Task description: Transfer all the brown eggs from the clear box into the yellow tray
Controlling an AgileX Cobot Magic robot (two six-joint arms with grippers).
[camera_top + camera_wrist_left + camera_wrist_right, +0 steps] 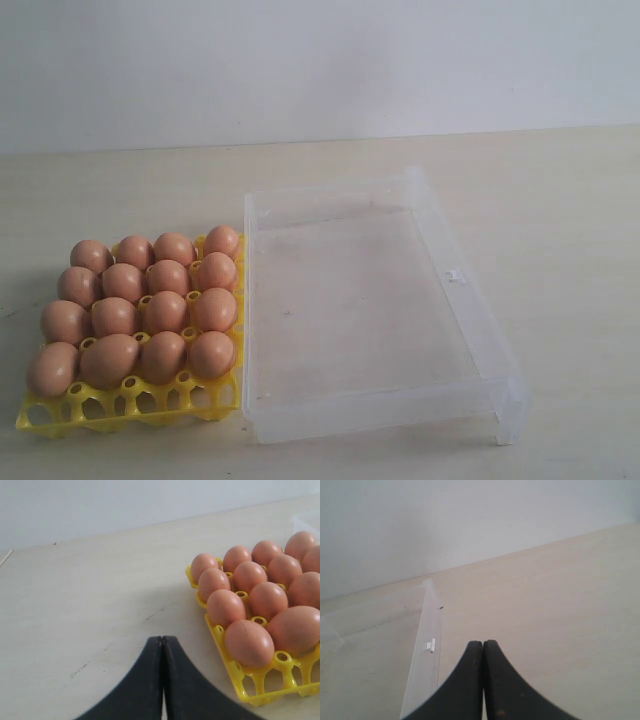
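Seemingly done: orange-brown oval eggs [165, 311] in bright yellow plastic lattice tray [115, 402], 9 o'clock of bare clear plastic box [350, 300], nearer my left pincer [162, 639] than right pincer [483, 643], both pressed together.

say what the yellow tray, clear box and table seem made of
The yellow tray: likely moulded plastic, slightly glossy, uniform bright colour, thin lattice walls.
The clear box: hard transparent plastic, table shows through, edges catch light.
The table: pale wood-look top, matte, faint scuffs; possibly laminate.
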